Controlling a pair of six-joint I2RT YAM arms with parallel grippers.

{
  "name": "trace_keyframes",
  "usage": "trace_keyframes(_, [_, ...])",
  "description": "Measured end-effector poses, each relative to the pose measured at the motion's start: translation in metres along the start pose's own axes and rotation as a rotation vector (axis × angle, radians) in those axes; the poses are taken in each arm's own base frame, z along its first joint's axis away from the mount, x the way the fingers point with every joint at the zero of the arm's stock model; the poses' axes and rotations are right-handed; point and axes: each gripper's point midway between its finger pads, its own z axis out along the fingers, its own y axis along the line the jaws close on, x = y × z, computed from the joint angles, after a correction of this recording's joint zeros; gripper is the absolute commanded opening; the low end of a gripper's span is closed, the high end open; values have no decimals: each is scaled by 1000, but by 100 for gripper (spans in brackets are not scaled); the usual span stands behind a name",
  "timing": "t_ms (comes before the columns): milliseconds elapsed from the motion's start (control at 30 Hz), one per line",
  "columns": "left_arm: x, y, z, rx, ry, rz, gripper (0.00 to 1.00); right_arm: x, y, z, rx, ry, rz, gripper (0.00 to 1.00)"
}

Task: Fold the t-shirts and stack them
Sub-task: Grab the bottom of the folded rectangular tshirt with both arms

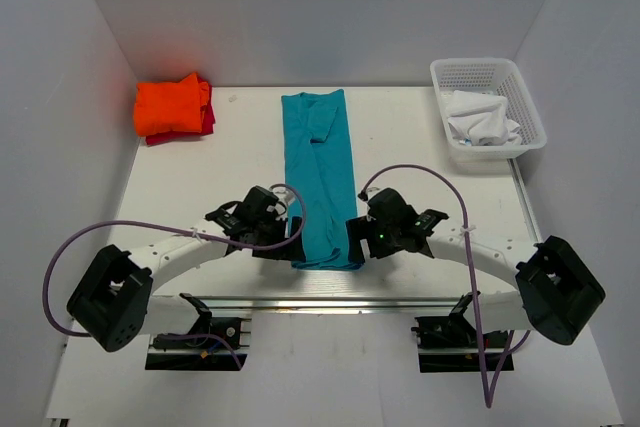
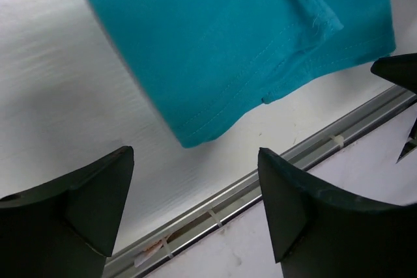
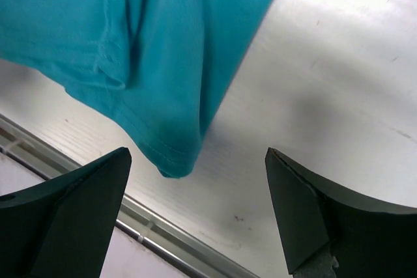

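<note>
The teal-blue t-shirt (image 1: pixel 320 172) lies folded into a long narrow strip down the middle of the table, its hem near the front edge. My left gripper (image 1: pixel 278 244) is open and empty just left of the hem's near corner, which shows in the left wrist view (image 2: pixel 215 50). My right gripper (image 1: pixel 358 243) is open and empty just right of the hem's other corner, seen in the right wrist view (image 3: pixel 130 43). A folded orange t-shirt (image 1: pixel 170 105) rests on a red t-shirt (image 1: pixel 208 119) at the back left.
A white plastic basket (image 1: pixel 530 112) at the back right holds crumpled white cloth (image 1: pixel 482 119). A metal rail (image 2: pixel 306 151) runs along the table's near edge, just below both grippers. White walls enclose the table at the back and sides.
</note>
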Motion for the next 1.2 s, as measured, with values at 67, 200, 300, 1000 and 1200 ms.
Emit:
trace_keyframes(67, [7, -2, 5, -2, 26, 15, 76, 8, -1, 2, -8, 30, 14, 82])
trace_keyframes(200, [19, 1, 15, -33, 73, 34, 65, 13, 2, 7, -27, 56, 22, 74])
trace_keyframes(300, [21, 3, 20, -62, 82, 43, 60, 15, 3, 9, -42, 62, 28, 70])
trace_keyframes(1000, [-14, -6, 16, -108, -49, 134, 0, 6, 12, 21, -93, 55, 9, 0])
trace_keyframes(1200, [-62, -29, -4, -106, -187, 149, 0, -52, 16, 10, -33, -87, 15, 0])
